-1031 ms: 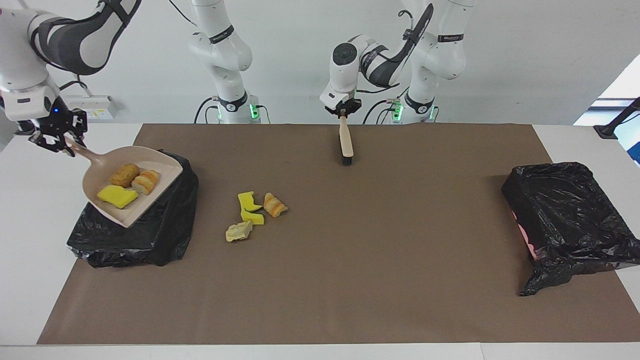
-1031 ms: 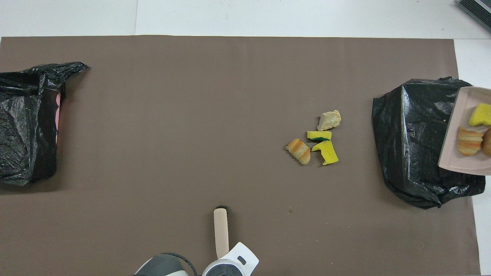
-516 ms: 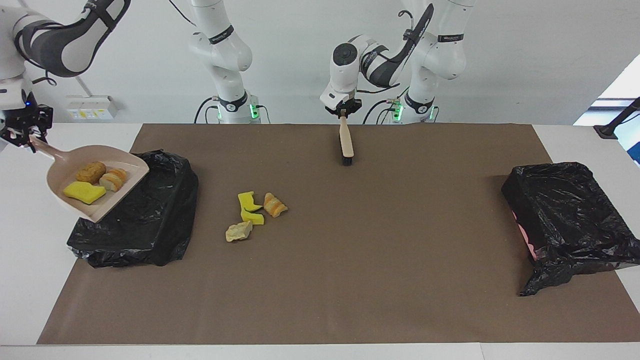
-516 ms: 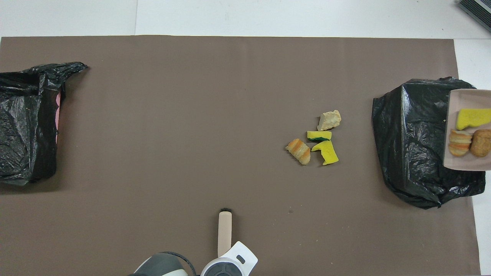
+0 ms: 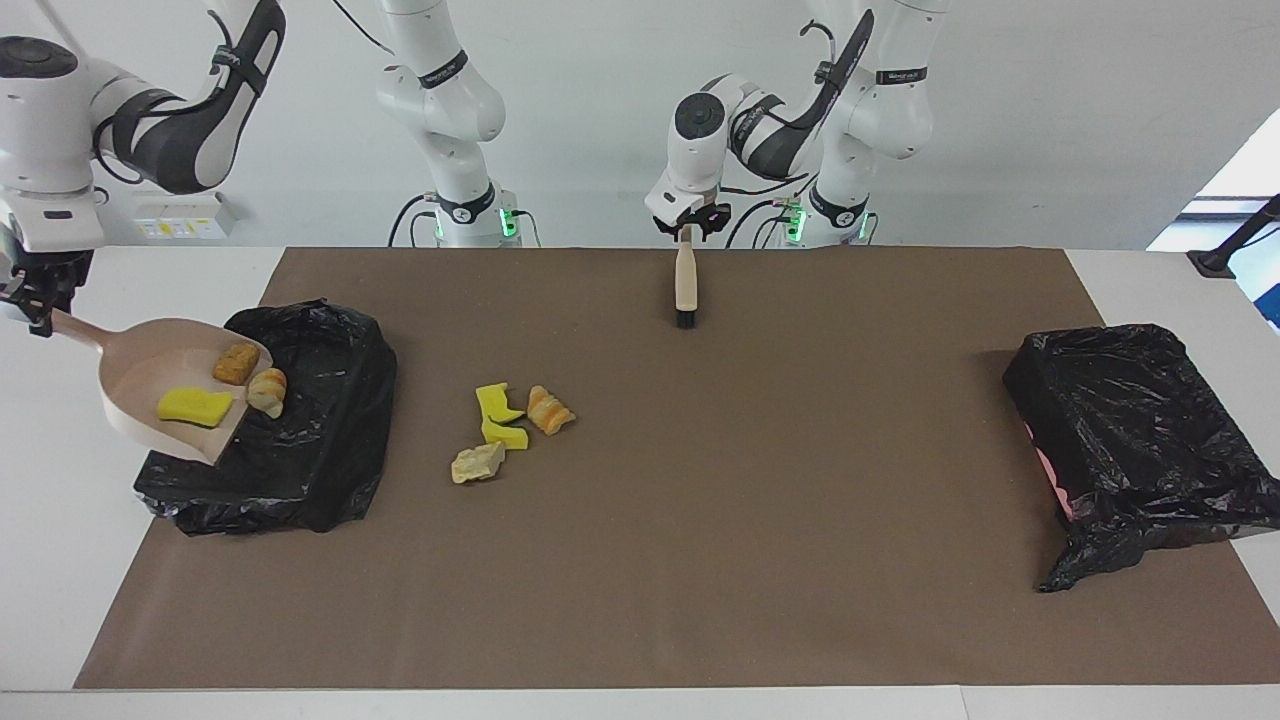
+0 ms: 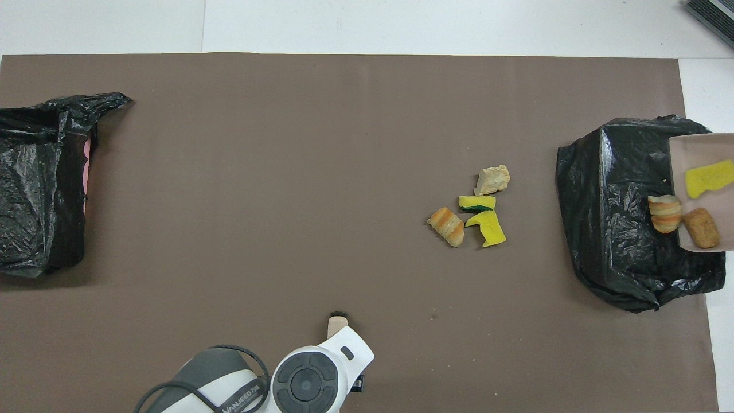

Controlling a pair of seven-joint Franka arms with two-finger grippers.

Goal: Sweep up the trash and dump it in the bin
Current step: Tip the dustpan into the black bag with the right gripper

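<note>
A white bench point(image 5: 40, 560) is covered by a brown mat point(image 5: 700, 600), seen from across, facing two robot arms.

At nine o'clock, the right gripper point(image 5: 32, 300), partly cut off by the frame edge, has its fingers clenched on the handle of a beige dustpan point(image 5: 135, 390). The pan is tipped lip-down over a black-bagged bin point(image 5: 320, 450), apparently so its load slides in. Three pieces of trash point(image 5: 195, 406) ride it: a yellow one in the pan, a brown one higher up, and a striped one at the lip, seemingly about to drop. The bin's inside cannot be made out.

Just toward nine o'clock from the mat's centre, four loose chunks point(image 5: 510, 425) lie huddled, not yet swept.

At twelve o'clock, the left gripper point(image 5: 687, 228) is at the handle end of a brush point(image 5: 685, 290) at or just above the mat, bristles away from the arm. Whether it is parked clear of the dumping or moving, and whether it grips the brush or has let go, cannot be told. From overhead, that arm hides nearly all the brush, and the dustpan is cut off.

At three o'clock sits a second bagged bin point(image 5: 1130, 430), unused.
</note>
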